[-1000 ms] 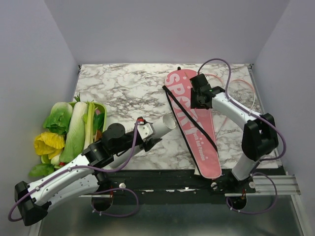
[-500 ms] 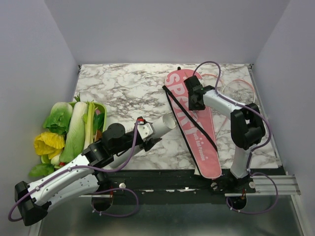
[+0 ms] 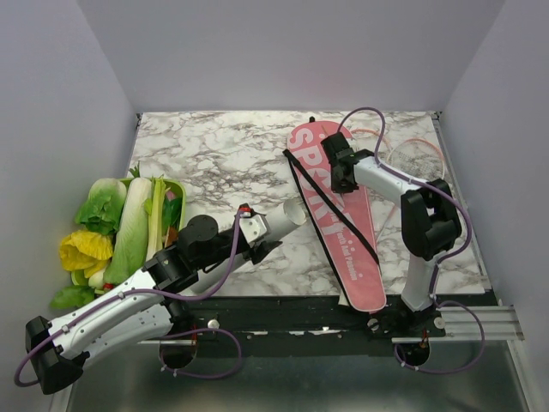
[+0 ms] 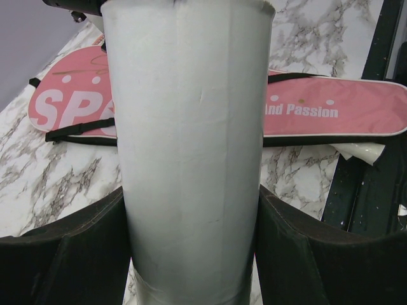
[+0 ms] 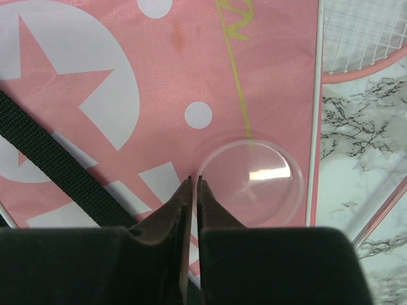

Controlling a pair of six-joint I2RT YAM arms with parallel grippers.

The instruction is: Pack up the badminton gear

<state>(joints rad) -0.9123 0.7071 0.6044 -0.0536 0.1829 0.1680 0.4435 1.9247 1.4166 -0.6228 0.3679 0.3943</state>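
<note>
Your left arm stretches high over the surface (image 3: 214,154), its hand (image 3: 256,232) clamped around the white tube (image 3: 283,221) just left of the pink cover (image 3: 343,232). Your right arm folds back on itself. Its hand (image 5: 194,184) points down and is pinched narrow on the rim of the clear lid (image 5: 251,181), which lies on the cover.

Beyond the white cylindrical tube (image 3: 281,221) in the left gripper (image 3: 260,232), bare marble tabletop (image 3: 214,154) lies open to the long pink "SPORT" cover (image 3: 358,276). A green vegetable tray (image 3: 181,190) blocks its left. A clear round lid (image 5: 249,188) and a thin pink-framed racket (image 5: 362,32) lie just right of the right gripper (image 5: 194,181).
</note>
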